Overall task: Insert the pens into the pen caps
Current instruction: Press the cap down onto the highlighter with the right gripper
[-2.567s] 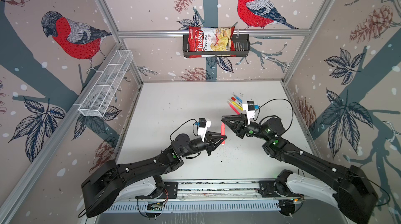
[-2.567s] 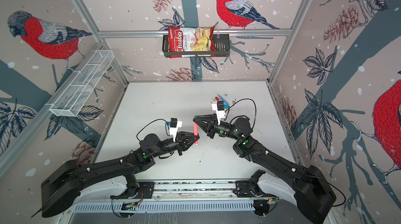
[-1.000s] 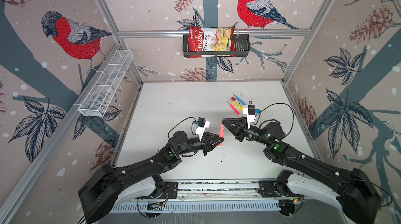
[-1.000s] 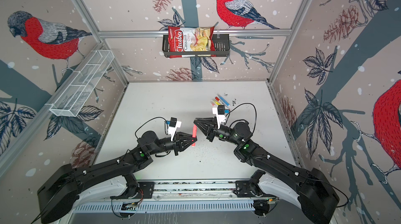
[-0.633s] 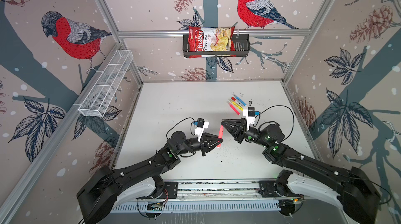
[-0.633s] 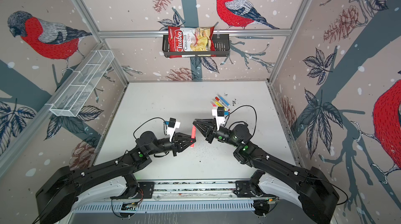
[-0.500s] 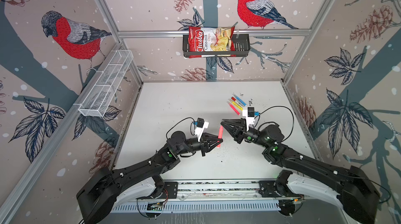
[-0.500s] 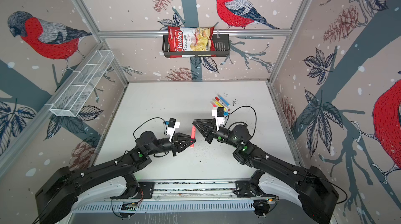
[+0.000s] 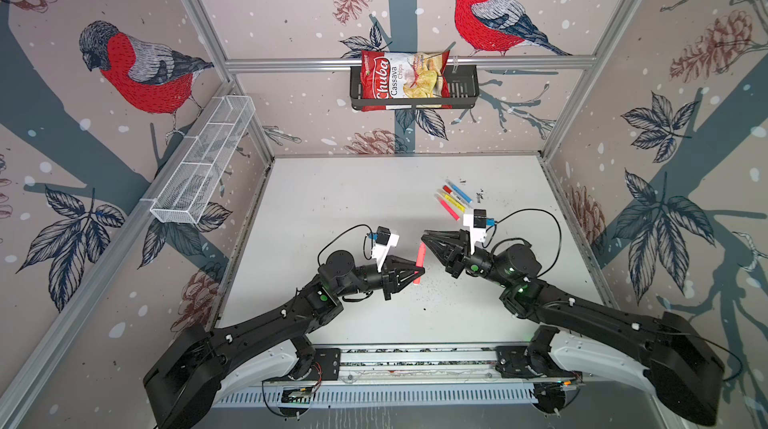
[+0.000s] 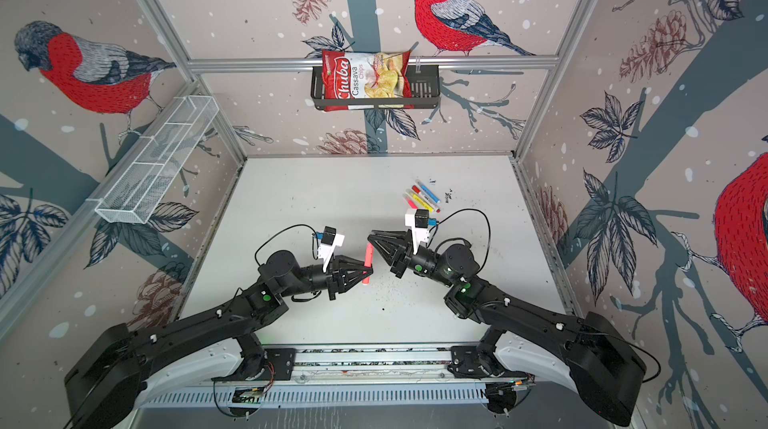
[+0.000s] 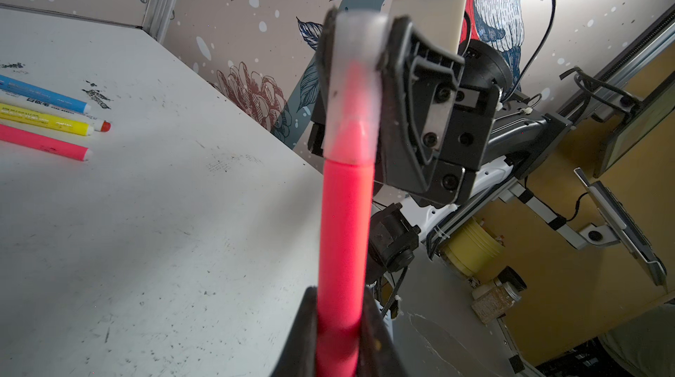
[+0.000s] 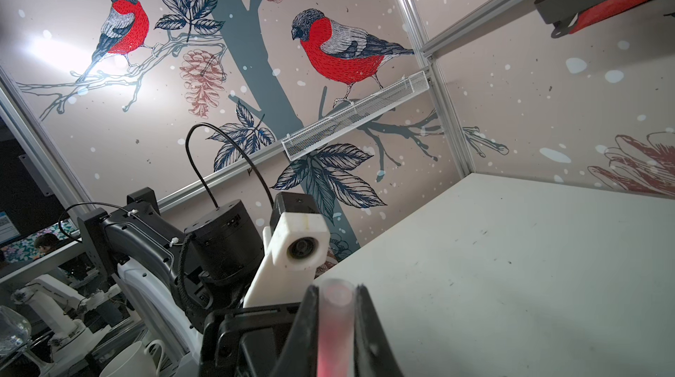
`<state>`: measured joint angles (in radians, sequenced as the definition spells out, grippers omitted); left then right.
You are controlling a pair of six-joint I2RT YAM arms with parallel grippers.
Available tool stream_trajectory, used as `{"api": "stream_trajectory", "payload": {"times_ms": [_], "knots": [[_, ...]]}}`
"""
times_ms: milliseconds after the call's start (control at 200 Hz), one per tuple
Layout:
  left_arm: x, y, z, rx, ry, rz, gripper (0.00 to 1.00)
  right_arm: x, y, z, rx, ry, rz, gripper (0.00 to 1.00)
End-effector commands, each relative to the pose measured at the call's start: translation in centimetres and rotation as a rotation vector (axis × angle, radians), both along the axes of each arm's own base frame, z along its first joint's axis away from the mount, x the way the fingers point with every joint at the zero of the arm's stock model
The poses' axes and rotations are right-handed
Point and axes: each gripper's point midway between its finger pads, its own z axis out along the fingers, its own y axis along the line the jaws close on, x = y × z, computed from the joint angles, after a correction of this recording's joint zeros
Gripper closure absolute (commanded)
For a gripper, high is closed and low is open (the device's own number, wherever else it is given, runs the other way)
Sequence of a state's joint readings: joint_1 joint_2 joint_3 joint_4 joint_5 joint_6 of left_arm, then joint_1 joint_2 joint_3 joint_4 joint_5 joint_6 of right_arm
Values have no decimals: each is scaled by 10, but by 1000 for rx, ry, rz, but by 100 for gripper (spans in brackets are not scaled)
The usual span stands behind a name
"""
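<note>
My left gripper (image 9: 419, 272) (image 10: 367, 272) (image 11: 339, 335) is shut on the lower barrel of a neon pink pen (image 9: 420, 258) (image 11: 345, 240), which stands nearly upright above the table's middle. Its upper end sits inside a translucent whitish pen cap (image 11: 352, 90) (image 12: 335, 320), and pink shows through the plastic. My right gripper (image 9: 424, 235) (image 10: 371, 237) (image 12: 335, 305) is shut on that cap from the opposite side. A blue pen (image 9: 459, 193) (image 11: 44, 95), a yellow pen (image 9: 451, 200) (image 11: 47, 121) and another pink pen (image 9: 448, 210) (image 11: 44, 143) lie side by side at the back right.
A white-barrelled pen with a red end (image 9: 447, 189) (image 11: 104, 125) lies among the grouped pens. A black basket (image 9: 465, 86) with a chips bag hangs on the back wall. A wire mesh tray (image 9: 203, 165) is on the left wall. The arms' base rail (image 9: 415, 360) runs along the front.
Both grippers have drifted slightly toward the front together, each keeping its grip. The pens lying on the table have not moved.
</note>
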<state>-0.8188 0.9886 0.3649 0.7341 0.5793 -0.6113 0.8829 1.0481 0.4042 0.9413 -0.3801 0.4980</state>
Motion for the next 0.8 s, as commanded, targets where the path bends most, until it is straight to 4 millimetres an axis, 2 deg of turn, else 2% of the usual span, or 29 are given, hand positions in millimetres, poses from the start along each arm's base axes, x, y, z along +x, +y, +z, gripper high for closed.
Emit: {"api": "stream_trajectory", "payload": {"times_ms": [0,795], "knots": [[19,25,98,-316,-205,170,100,-35,12,-78,-254,147,203,100],[20,34,107,-329,-224,199,100,-42,20,-89,-286,165,213,100]]}}
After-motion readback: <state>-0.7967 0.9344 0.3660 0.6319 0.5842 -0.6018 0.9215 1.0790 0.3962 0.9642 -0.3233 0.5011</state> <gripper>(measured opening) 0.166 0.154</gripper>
